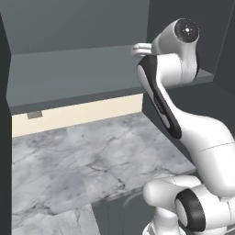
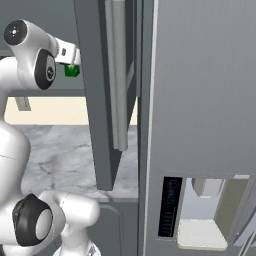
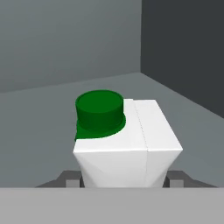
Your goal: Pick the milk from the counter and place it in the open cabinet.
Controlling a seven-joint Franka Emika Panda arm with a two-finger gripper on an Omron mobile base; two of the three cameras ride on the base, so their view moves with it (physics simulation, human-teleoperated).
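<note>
Small white milk carton (image 3: 127, 144) with a round green cap (image 3: 99, 109) on its sloped top, seen close from the hand camera, upright and filling the lower middle of that view. Grasped between the two finger tips (image 3: 70, 178), one pressed to each side of the carton near its top. Gripper (image 3: 124, 179) closed on the milk, inside the open cabinet (image 1: 69, 73), above its flat grey shelf, with the grey back wall behind and the darker side wall to the right. Whether resting on the shelf or held just above it: cannot tell. From the right base camera, a patch of the green lower band (image 2: 72, 70) peeking out beside the white wrist, just left of the cabinet's open door (image 2: 102, 90). From the left base camera, no green shows at the hand's end, the carton mostly hidden behind the arm. Arm (image 1: 183, 92) raised high from the base, elbow bent sharply, forearm reaching level and forward into the cabinet opening, well above the veined marble counter (image 1: 82, 170). Cream backsplash strip (image 1: 78, 114) between counter and cabinet underside.
</note>
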